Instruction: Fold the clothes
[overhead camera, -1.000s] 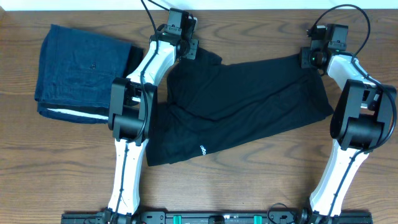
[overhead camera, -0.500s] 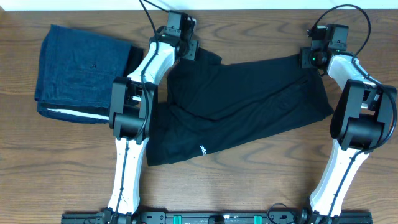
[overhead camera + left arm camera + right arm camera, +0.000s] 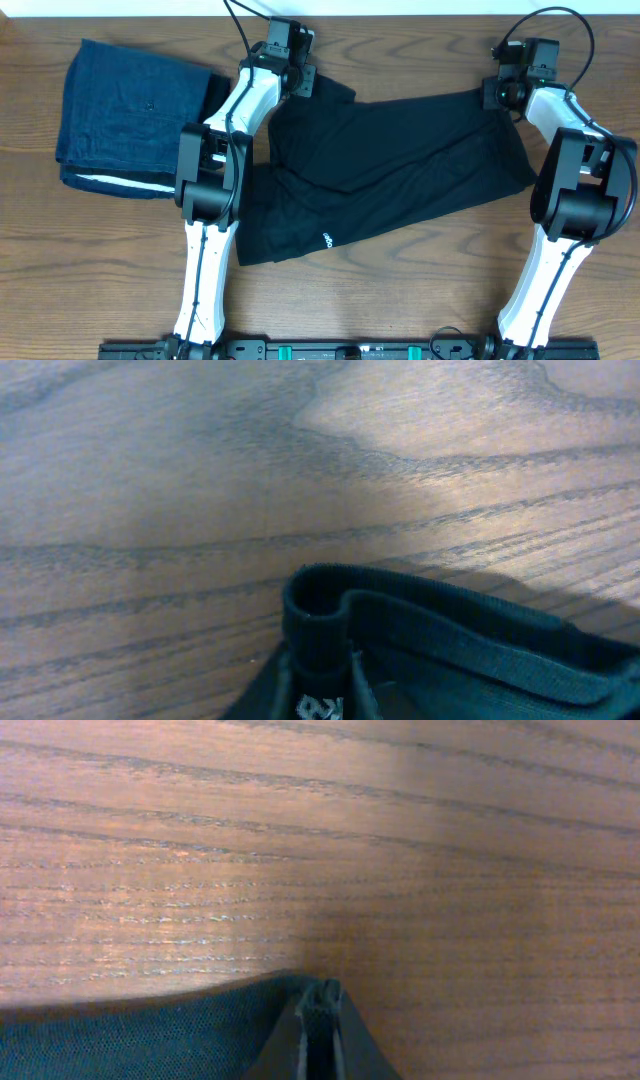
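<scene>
The black shirt (image 3: 385, 170) lies spread across the middle of the wooden table, with a small white logo near its front hem. My left gripper (image 3: 305, 82) is closing on the shirt's far left corner; in the left wrist view the ribbed collar edge (image 3: 420, 622) is between my fingers (image 3: 320, 695), with a white logo mark just below. My right gripper (image 3: 498, 94) is shut on the shirt's far right corner; in the right wrist view the fabric (image 3: 150, 1035) bunches at my fingertips (image 3: 320, 1020).
A folded dark-blue garment (image 3: 135, 112) with a white edge lies at the far left, just beside the left arm. The wooden table (image 3: 420, 290) shows bare in front of the shirt. The table's far edge runs just behind both grippers.
</scene>
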Controlling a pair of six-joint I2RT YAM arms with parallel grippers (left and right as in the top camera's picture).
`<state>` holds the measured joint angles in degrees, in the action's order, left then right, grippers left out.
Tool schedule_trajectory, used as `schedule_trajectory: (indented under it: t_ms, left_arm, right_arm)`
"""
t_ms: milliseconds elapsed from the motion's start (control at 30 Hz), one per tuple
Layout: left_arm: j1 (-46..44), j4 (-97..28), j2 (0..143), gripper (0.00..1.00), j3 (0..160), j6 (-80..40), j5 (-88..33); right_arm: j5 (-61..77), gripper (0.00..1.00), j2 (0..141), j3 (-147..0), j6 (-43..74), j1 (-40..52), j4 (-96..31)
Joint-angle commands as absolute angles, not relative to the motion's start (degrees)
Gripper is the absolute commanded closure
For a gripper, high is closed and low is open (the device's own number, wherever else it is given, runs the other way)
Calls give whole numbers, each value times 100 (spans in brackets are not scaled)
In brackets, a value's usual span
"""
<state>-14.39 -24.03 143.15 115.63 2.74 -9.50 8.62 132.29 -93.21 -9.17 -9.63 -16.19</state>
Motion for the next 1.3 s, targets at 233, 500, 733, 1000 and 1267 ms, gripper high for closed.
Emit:
schedule_trajectory:
  t_ms: [233, 500, 733, 1000, 1267]
  left_arm:
    - [-1404, -3129, 13760, 85, 11472, 255, -985]
    - [-1404, -4021, 13251, 87, 11472, 255, -987]
    - [-1404, -4762, 12897, 92, 11472, 252, -987]
    - [-1404, -5828, 12274, 94, 11472, -8, -987]
    - [-1433, -6829, 11791, 94, 11472, -548, -987]
  right_arm:
    - [646, 99, 13526, -9190, -1033, -956, -1811]
    - [655, 99, 13146, -9190, -1037, -956, -2040]
    - [698, 99, 12586, -9190, -1269, -969, -2685]
    - [742, 94, 12049, -9190, -1269, -969, -3579]
    - [845, 99, 11876, -9190, -1229, -974, -4193]
